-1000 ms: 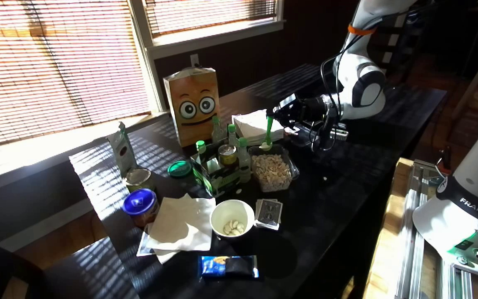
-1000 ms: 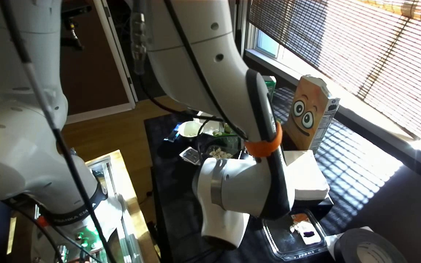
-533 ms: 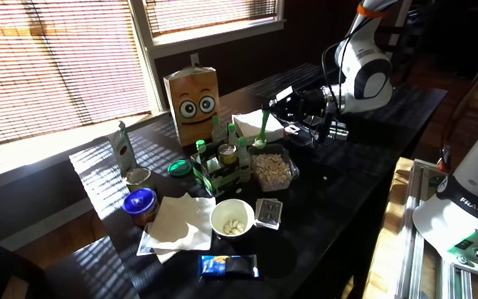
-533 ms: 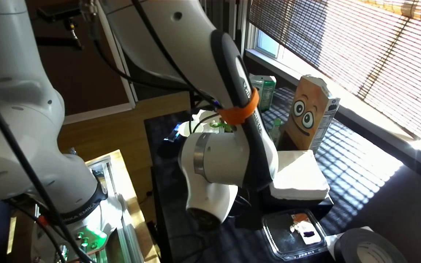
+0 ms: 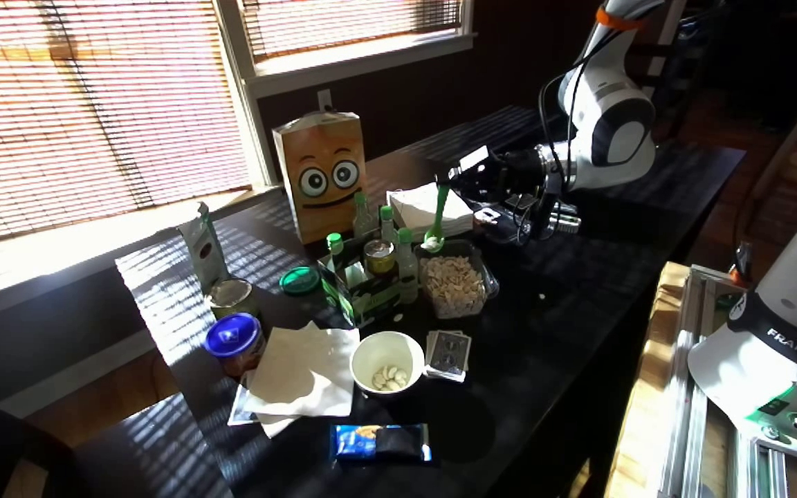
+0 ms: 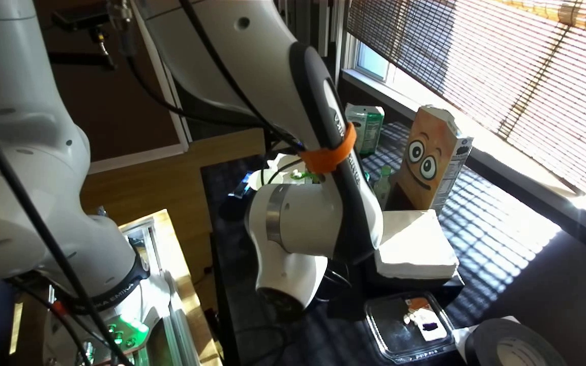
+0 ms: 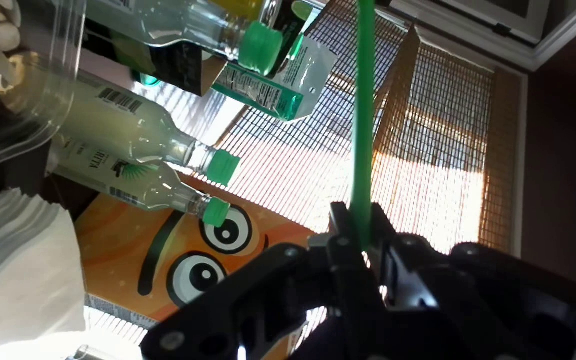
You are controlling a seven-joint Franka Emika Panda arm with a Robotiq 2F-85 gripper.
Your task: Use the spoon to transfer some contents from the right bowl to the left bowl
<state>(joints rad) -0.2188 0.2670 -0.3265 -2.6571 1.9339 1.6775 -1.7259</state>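
My gripper point(image 5: 444, 181) is shut on the handle of a green spoon point(image 5: 440, 206). The spoon hangs down with several pale pieces in its scoop, in front of or above the far edge of a clear container point(image 5: 490, 282) of pale tan seeds; its height is unclear. The wrist view shows the handle point(image 7: 364, 100) between the fingertips point(image 7: 360, 215); the scoop is out of view there. The container point(image 7: 58, 95) is at that view's upper left. A round white bowl point(image 5: 375, 351) with several cream pieces stands left of the container and nearer the camera; it is partly hidden in an exterior view point(image 6: 255, 181).
A carton of green-capped bottles point(image 5: 371, 304) stands beside the container. White napkins point(image 5: 416, 207) and a tall face carton point(image 5: 322, 180) are behind. Cards point(image 5: 448, 354) lie beside the white bowl and a blue packet point(image 5: 357, 443) in front. A clear plastic tray point(image 6: 394, 330) lies farther along.
Over the second, the arm shifted and the spoon tilted, its scoop moving slightly left toward the bottles. The arm came to hide the container in an exterior view. The last half second shows little change of place, but the arm is moving now.
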